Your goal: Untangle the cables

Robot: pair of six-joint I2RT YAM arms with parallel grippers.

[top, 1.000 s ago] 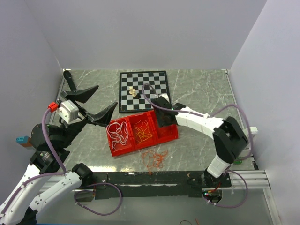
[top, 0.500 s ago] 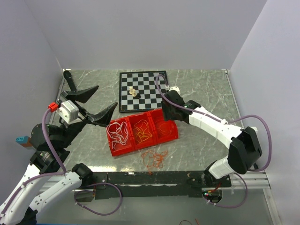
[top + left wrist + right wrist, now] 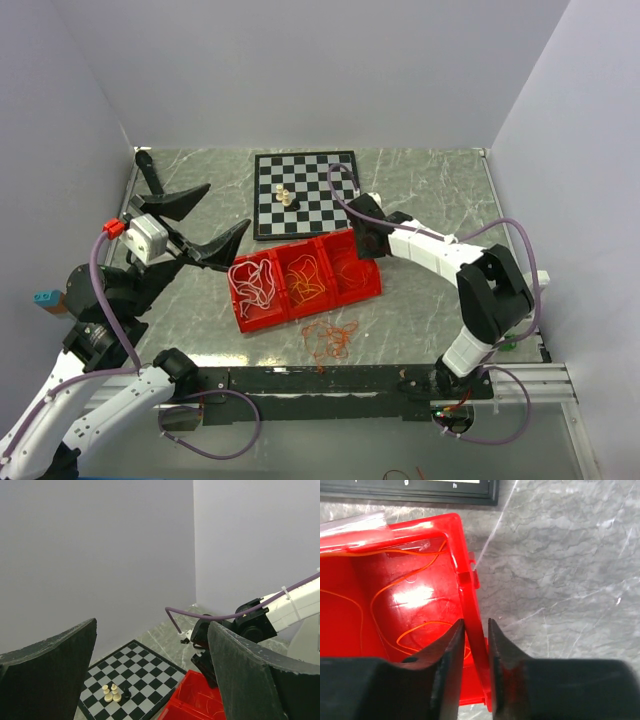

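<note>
Marble table: right claw pinches red bin.

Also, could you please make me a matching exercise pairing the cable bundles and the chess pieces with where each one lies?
1. white cables
2. yellow-orange cables
3. loose red-orange cables
4. chess pieces

a. on the chessboard
b. red bin, left compartment
c. on the table, in front of the bin
d. red bin, middle compartment

Pairs: 1-b, 2-d, 3-c, 4-a
</note>
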